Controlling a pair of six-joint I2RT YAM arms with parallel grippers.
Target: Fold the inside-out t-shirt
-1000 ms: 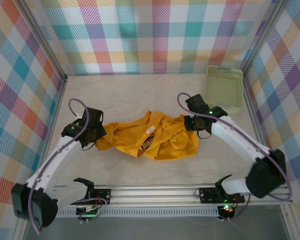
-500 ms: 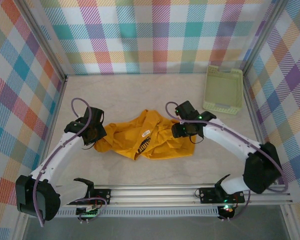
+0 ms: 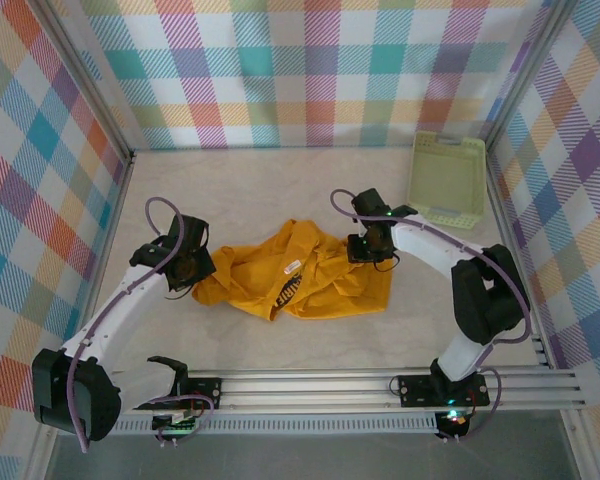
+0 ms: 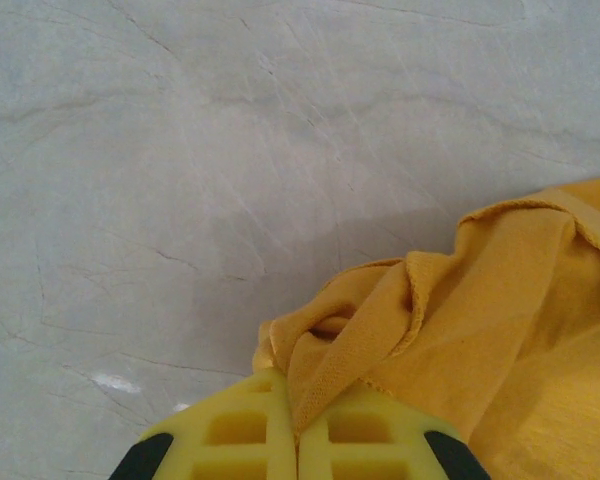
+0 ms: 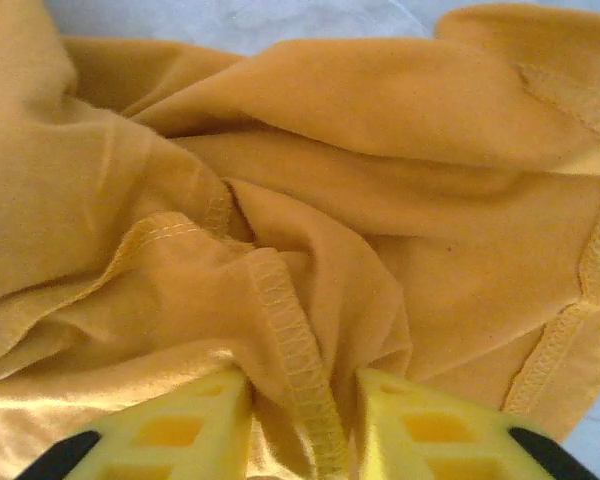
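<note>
— What were the pincers doing?
— The left gripper (image 4: 298,425) was clamped shut on a bunched edge of the inside-out t-shirt (image 3: 330,290). The right gripper (image 5: 302,400) had a hemmed fold between narrowly parted jaws; whether it gripped, I couldn't tell.
— And the shirt?
— Mustard yellow, crumpled in the middle of the table (image 3: 250,190) between both arms.

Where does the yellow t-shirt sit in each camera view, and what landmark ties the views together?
Top external: t-shirt crumpled at the centre of the tabletop.
Left wrist: t-shirt at lower right, an edge pinched in the left gripper.
Right wrist: t-shirt spans left to right, a hem fold between the right gripper fingers.
Shared landmark: the pale tabletop around it.
</note>
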